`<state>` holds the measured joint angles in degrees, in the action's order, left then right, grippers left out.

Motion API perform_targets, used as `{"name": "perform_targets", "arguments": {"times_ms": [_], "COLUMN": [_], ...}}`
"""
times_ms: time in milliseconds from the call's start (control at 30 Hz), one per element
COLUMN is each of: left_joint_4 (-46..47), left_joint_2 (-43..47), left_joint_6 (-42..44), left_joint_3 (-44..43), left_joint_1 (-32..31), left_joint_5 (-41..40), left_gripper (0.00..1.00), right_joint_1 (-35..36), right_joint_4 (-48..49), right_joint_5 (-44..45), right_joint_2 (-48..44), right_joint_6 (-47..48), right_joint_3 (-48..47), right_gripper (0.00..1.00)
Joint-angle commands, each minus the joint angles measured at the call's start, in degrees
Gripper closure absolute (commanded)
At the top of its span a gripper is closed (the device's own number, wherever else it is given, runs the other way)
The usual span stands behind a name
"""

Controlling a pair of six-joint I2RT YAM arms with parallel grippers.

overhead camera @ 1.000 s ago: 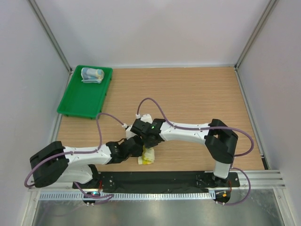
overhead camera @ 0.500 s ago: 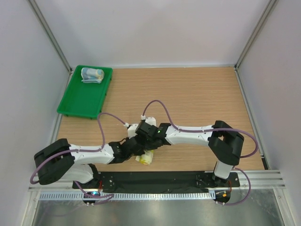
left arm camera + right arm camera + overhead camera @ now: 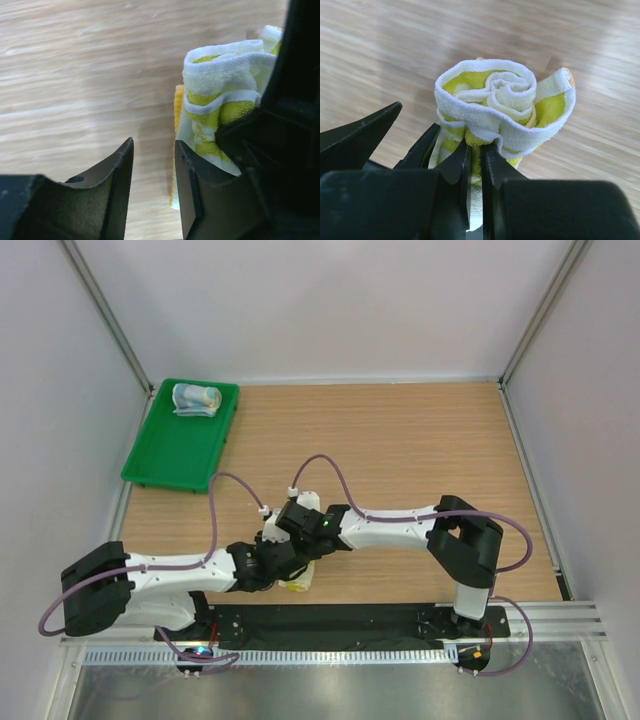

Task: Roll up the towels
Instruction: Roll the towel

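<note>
Clamping the yellow-green towel [image 3: 490,95] by its rim, the right end effector [image 3: 475,150] crowds the parted left end effector [image 3: 153,145].

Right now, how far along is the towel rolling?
Done: the blue towel lies rolled in the tray. In hand: the yellow towel is rolled into a spiral, pinched by the right tool; the left tool stands open beside it. Left, likely: put this roll in the tray too.

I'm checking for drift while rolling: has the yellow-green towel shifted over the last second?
Yes. The yellow-green towel has slid left and slightly nearer the black base plate at the near edge.
</note>
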<state>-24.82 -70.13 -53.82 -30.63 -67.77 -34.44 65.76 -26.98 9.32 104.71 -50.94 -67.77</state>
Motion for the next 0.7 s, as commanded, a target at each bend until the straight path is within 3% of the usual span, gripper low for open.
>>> {"name": "perform_targets", "arguments": {"times_ms": [0,267,667], "left_joint_4": [-1.11,-0.94,1.18], "left_joint_2": [5.70,17.46,22.75], "left_joint_6": [-0.84,-3.05,-4.70], "left_joint_3": [-4.26,-3.56,-0.05], "left_joint_1": [-4.30,-7.64,-7.73], "left_joint_5": [-4.32,-5.21,1.74], "left_gripper": [0.61,0.62,0.51], "right_joint_1": [0.43,0.43,-0.28], "right_joint_4": [0.53,-0.44,-1.05], "right_joint_5": [-0.27,-0.01,-0.18], "right_joint_2": [7.62,8.67,10.78], "right_joint_6": [-1.36,-1.27,-0.30], "right_joint_3": [1.59,0.97,-1.31], "right_gripper": [0.98,0.97,0.88]}}
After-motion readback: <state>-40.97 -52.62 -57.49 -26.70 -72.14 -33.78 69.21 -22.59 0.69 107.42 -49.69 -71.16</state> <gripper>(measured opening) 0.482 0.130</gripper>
